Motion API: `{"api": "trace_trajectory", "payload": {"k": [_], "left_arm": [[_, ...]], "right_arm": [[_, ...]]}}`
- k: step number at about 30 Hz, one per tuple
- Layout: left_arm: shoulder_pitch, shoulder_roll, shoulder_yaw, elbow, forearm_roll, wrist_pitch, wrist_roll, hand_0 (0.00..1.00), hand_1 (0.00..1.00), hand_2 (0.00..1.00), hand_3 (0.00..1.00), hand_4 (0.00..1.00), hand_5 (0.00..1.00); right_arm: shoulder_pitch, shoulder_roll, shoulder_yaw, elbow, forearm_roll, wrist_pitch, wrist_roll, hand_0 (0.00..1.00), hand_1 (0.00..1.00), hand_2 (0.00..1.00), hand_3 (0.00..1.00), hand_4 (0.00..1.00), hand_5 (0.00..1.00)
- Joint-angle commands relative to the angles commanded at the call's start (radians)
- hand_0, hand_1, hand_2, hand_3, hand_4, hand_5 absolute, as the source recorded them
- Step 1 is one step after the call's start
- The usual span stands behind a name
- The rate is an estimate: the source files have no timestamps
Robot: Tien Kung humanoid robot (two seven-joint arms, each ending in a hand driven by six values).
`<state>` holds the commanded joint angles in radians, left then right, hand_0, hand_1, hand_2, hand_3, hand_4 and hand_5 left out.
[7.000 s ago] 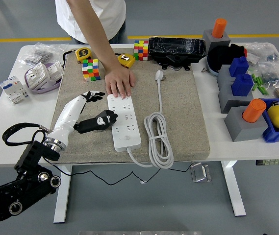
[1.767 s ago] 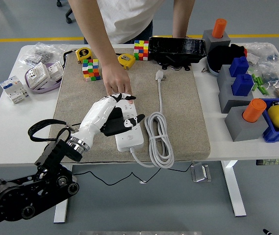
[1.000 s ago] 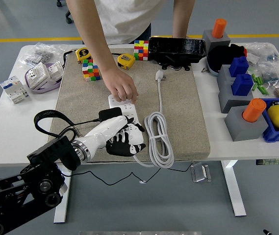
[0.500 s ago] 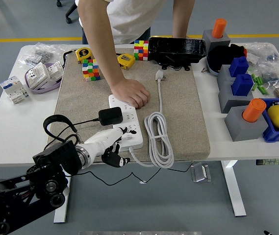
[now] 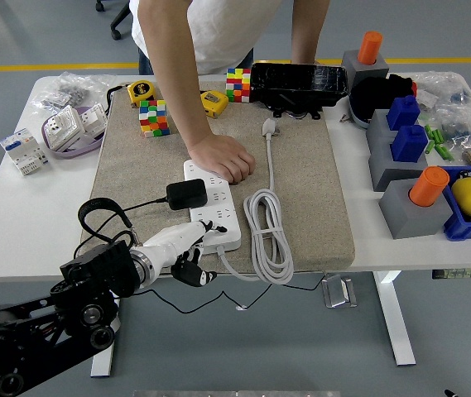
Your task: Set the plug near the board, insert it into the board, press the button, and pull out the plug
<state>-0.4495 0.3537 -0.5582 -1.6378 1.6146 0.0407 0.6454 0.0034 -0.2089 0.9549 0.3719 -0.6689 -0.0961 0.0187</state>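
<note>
Head view showed the black boxy plug adapter [image 5: 185,194] seated on the left side of the white rectangular power strip [image 5: 212,204], about mid-length, its thin black cable looping off to the left over the beige woven mat [image 5: 318,190]. So the insert step looked done. The robot's left hand [image 5: 187,255], white palm and black fingers, sat at the near end of the strip, low at the mat's front edge. Its fingers were loosely curled and gripped nothing that I could see; fingertips lay close to the strip's near end, contact unclear. The strip's button would be at that end, but it was too small to pick out.

A person's hand [image 5: 225,157], fisted, pressed down on the far end of the strip, apparently steadying it. The strip's own white coiled cord [image 5: 266,231] lay just to its right, with its white plug [image 5: 268,126] further up the mat.

Right arm was not visible.

My read: button-press step in hand, either being lined up or just at contact. Next move called for a fingertip brought down squarely on the button at the near end, then a reach up to the black adapter to grip it and pull straight out while the strip was held down.
</note>
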Motion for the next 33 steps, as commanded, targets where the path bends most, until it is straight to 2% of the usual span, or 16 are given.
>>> {"api": "trace_trajectory", "payload": {"k": [18,33], "left_arm": [[0.002,0.004,0.003,0.024,0.013,0.005,0.000,0.070,0.081,0.150,0.871,0.733,0.002],[-0.002,0.002,0.023,0.033,0.016,-0.022,0.000,0.070,0.080,0.150,0.856,0.733,0.002]], "right_arm": [[-0.002,0.000,0.006,0.008,-0.007,0.000,0.000,0.605,0.640,0.650,0.553,0.947,0.486],[-0.002,0.000,0.010,0.011,-0.009,-0.001,0.000,0.606,0.637,0.650,0.553,0.948,0.485]]}}
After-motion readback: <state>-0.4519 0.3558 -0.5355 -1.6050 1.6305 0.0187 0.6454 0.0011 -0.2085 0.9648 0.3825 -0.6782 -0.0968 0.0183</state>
